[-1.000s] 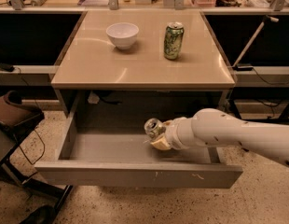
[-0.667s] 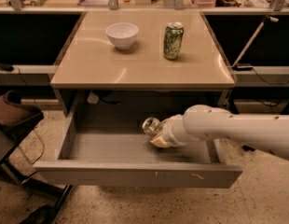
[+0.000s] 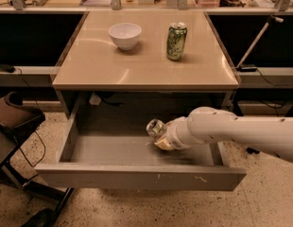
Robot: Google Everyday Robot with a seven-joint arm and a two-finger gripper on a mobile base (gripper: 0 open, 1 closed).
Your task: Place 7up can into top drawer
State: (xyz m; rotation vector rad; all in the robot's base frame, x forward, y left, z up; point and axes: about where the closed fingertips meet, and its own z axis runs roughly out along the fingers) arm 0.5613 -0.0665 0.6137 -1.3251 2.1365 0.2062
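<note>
The top drawer (image 3: 137,176) stands pulled out wide under the desk, its flat grey front showing small white scratches. My white arm reaches in from the right. My gripper (image 3: 162,138) is inside the drawer, right of its middle, opening around the 7up can (image 3: 155,128). The pale silvery can is tilted with its silver top pointing left and up. It is just above the drawer floor. The fingers are mostly hidden behind the can and the wrist.
On the desk top (image 3: 113,70) stand a white bowl (image 3: 124,35) and a darker green can (image 3: 176,41). A brown chair (image 3: 14,117) stands at the left of the drawer. Cables hang under the side shelves. A speckled floor lies in front.
My arm has hardly moved. The can is being let go.
</note>
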